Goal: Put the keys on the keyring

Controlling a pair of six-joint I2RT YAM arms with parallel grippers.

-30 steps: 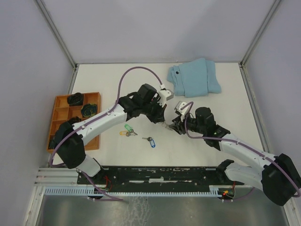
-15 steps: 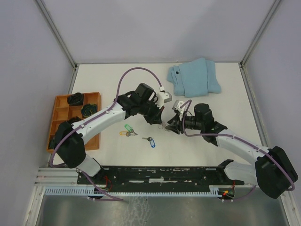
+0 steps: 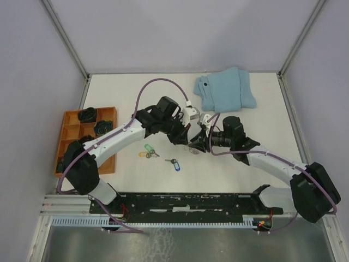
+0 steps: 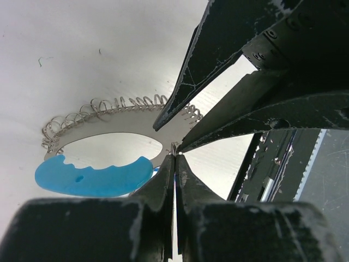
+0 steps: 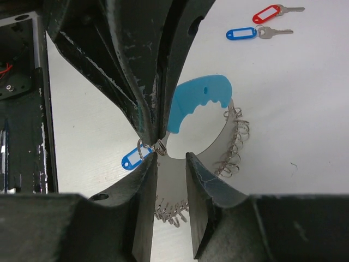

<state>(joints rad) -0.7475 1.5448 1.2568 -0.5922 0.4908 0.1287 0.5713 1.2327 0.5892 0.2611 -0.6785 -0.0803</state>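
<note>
Left wrist view, item one: my left gripper point(image 4: 174, 157), fingers pressed fully together on a small wire ring at the broad, rounded end of the keyring point(image 4: 92, 176). I judge the pinch sits there to hold the loop off the table and present that end to the other arm.

Item two: right gripper point(image 5: 172, 164), fingers a moderate way apart, one on either side of that same end, just beside the left gripper's tip. I see nothing clamped between them. Judged purpose: to take or spread the loop's end so a key can be threaded on.

Item three: the keyring itself, between the two arms at mid-table, with the blue plastic section point(image 5: 199, 103) on one long side and the coiled grey wire point(image 5: 233, 147) on the other.

Item four: a blue-tagged key point(image 5: 132, 159) with small split rings, right beside the pinch. I cannot tell whether it hangs from the loop or lies on the table point(image 3: 272, 120) below.

Item five: loose keys. The right wrist view shows a red-tagged key point(image 5: 268, 12) and a second blue-tagged key point(image 5: 242, 34) side by side, well apart from the grippers. The top external view shows a green-and-yellow-tagged pair point(image 3: 146, 152) near the left arm.

Item six, not of the task: folded light-blue cloth point(image 3: 225, 90) at the far side, and an orange tray point(image 3: 69, 131) at the left edge with dark items in it.
</note>
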